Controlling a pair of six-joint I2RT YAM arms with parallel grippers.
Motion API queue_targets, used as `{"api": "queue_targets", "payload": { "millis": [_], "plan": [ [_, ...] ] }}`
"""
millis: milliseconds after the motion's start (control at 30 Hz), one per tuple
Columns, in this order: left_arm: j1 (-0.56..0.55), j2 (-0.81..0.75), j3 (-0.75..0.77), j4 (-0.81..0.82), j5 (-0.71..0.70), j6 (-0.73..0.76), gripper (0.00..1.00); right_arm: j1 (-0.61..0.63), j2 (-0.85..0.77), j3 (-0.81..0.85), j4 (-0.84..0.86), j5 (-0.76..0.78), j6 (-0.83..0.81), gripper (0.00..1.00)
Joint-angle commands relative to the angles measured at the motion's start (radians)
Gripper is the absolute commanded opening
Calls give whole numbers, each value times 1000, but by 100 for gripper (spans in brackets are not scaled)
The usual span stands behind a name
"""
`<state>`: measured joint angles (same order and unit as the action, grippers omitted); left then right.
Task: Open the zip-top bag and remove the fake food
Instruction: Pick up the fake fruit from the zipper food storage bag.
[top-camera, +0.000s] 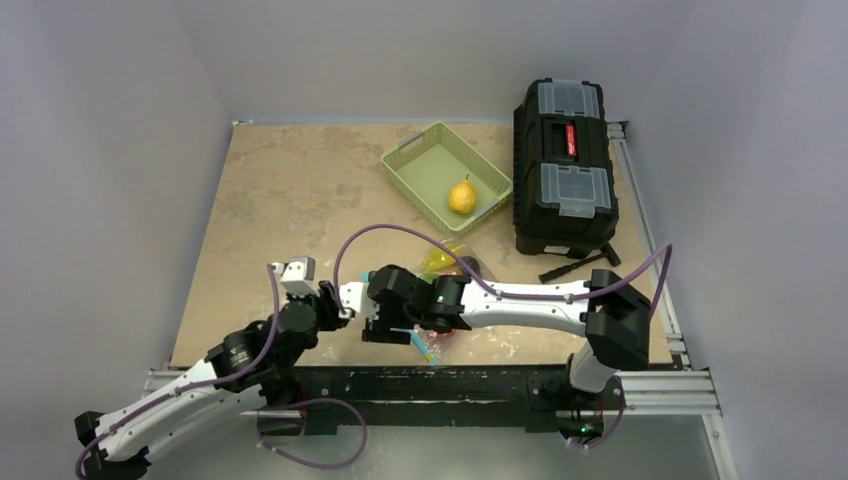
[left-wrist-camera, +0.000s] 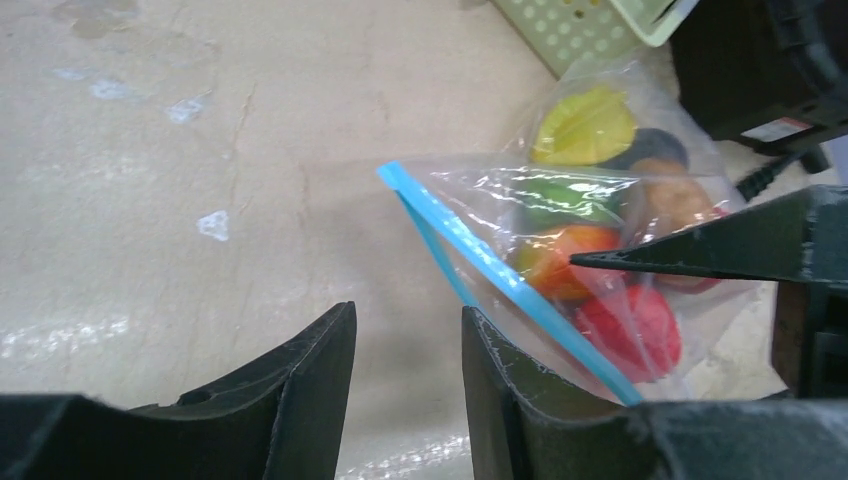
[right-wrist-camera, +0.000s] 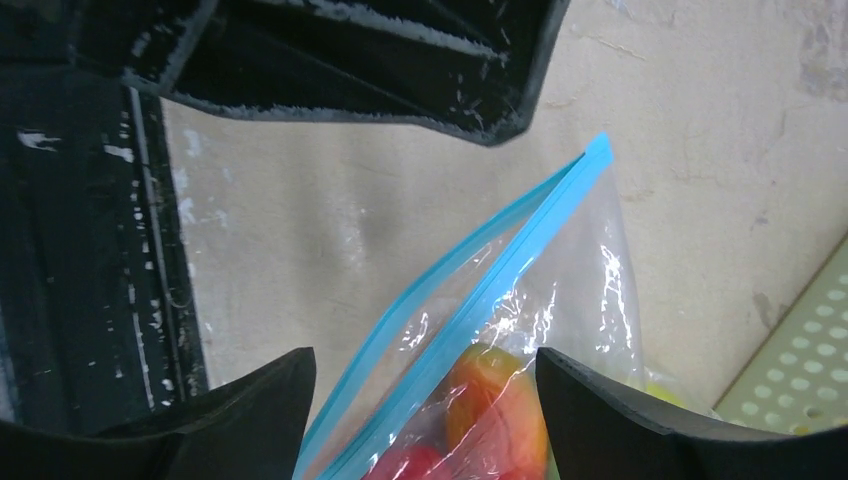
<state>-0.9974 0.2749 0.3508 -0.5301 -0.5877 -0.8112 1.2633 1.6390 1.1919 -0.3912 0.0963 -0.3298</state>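
Observation:
The zip-top bag (top-camera: 447, 272) lies near the table's front under my right arm. Its teal zip strip (left-wrist-camera: 500, 270) shows as two separated lines, also in the right wrist view (right-wrist-camera: 480, 290). Inside is the fake food: a yellow piece (left-wrist-camera: 585, 125), a green one (left-wrist-camera: 565, 200), an orange one (left-wrist-camera: 560, 262) and a red one (left-wrist-camera: 630, 330). My left gripper (left-wrist-camera: 405, 315) is open over bare table, its right finger against the zip edge. My right gripper (right-wrist-camera: 425, 360) is open, straddling the zip edge and the orange fruit (right-wrist-camera: 500, 400). In the top view both grippers, left (top-camera: 342, 312) and right (top-camera: 392, 330), meet at the bag.
A pale green basket (top-camera: 400, 165) at the back holds a yellow pear (top-camera: 461, 196). A black toolbox (top-camera: 565, 165) stands at the back right, with a black tool (top-camera: 575, 265) in front of it. The table's front rail (top-camera: 450, 385) is just in front of the grippers.

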Motion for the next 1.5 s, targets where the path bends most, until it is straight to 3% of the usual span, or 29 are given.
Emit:
{"api": "queue_targets", "payload": {
  "millis": [0,267,433,700,767,933,1067,1167,1467],
  "plan": [
    [-3,46,47,-103,-67,-35,43,38,12,36,56,223,-6,79],
    [-3,67,55,-97,-60,-28,43,51,27,5,89,383,-70,72],
    [-3,38,39,-85,-42,-15,43,57,24,4,81,381,-78,64],
    [-3,5,32,-96,-41,-17,43,129,95,13,64,412,-83,62],
    [-3,4,32,-101,-40,-19,43,129,100,17,66,427,-87,54],
    [-3,-3,23,-93,-31,-20,43,128,83,1,88,465,-111,20],
    [-3,-8,15,-69,-4,0,43,126,67,-1,96,471,-118,5],
    [-3,-19,3,-14,53,45,43,94,49,9,76,405,-92,0],
    [-4,-11,-112,348,309,171,59,-128,-104,-7,39,-79,33,0]
  ]
}}
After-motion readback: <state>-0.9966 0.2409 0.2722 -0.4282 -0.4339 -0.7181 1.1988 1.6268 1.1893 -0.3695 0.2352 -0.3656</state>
